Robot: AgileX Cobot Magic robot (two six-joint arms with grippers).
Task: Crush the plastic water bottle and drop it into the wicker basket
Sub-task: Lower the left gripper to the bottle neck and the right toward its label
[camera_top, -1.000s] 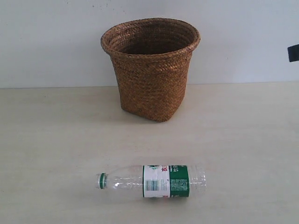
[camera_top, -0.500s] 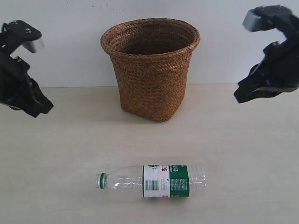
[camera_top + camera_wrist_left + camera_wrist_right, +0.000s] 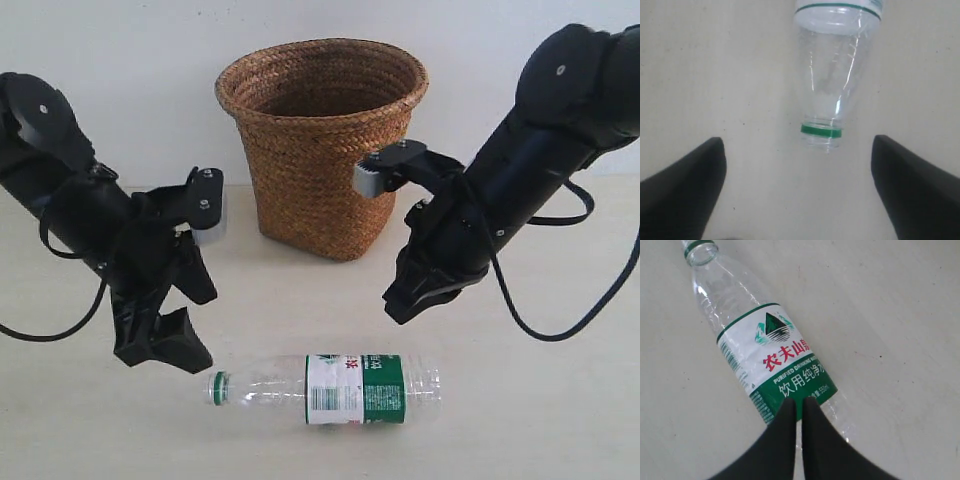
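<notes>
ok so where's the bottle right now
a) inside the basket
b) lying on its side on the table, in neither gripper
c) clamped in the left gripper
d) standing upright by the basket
b, the plastic water bottle lies flat on the table in front of the wicker basket, the left gripper open and clear of it, the right gripper shut and empty.

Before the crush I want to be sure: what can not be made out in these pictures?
Basket floor: exterior view, hidden by its front wall.
Bottle base: left wrist view, cut off by the picture edge.
Bottle base: right wrist view, partly behind the right gripper.
</notes>
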